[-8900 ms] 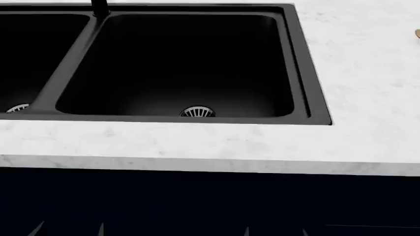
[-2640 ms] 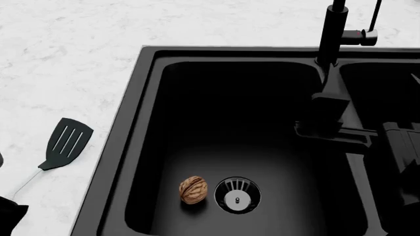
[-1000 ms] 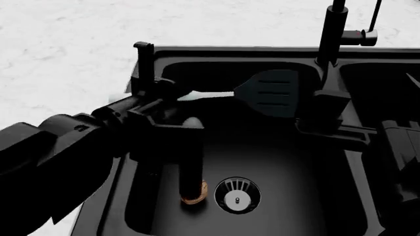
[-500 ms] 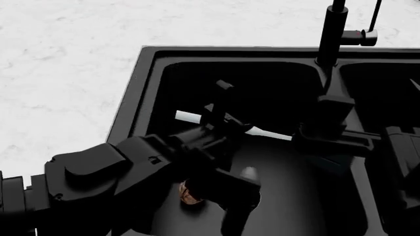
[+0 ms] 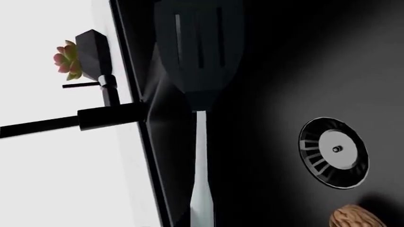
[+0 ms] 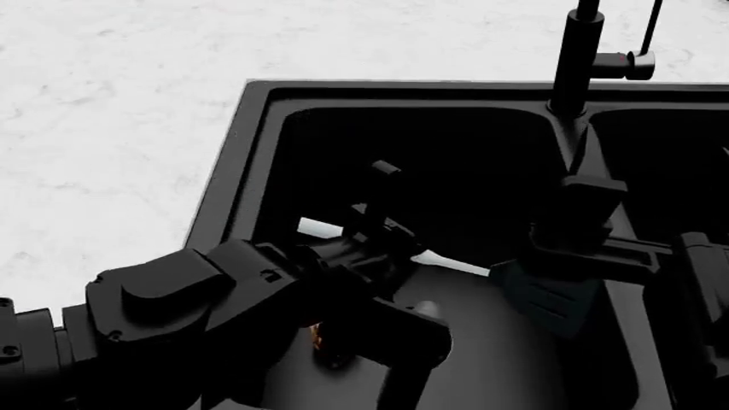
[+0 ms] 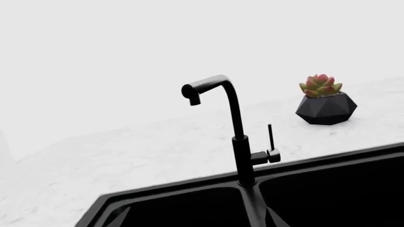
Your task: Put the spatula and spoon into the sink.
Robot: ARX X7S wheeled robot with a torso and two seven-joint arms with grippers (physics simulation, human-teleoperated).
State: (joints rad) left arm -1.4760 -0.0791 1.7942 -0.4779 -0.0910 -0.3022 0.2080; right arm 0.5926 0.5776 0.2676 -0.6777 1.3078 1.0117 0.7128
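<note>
black fills most of the head view: the left arm reaches from the lower left of the frame into the sink [image 6: 234,162], and the left gripper [image 6: 376,218] sits near the centre, over the left basin. compared with half a second ago the spatula [image 6: 547,295] is lower and has tipped; its slotted head, then hidden behind the right arm's dark links, now shows at centre right, down near the basin floor, while the white handle slants up to the left through the gripper. a second ago the head was up near the faucet [image 6: 575,60] at upper centre, so the tool is clearly being brought down into the basin.

the left wrist view agrees: the spatula [image 5: 198,56] runs up the middle of the frame against the dark basin wall, with the drain [image 5: 333,152] at right and the walnut [image 5: 356,218] in the lower right corner. the left gripper appears closed on the handle, though the fingers are hard to make out against the black.

the right gripper is dark at the right of the head view, and its opening is hard to tell; its wrist camera looks over the faucet and a potted succulent [image 7: 324,99] at upper right.

the spatula looks nearly ready to be let go. the spoon is nowhere in these views, so that half of the task remains.
</note>
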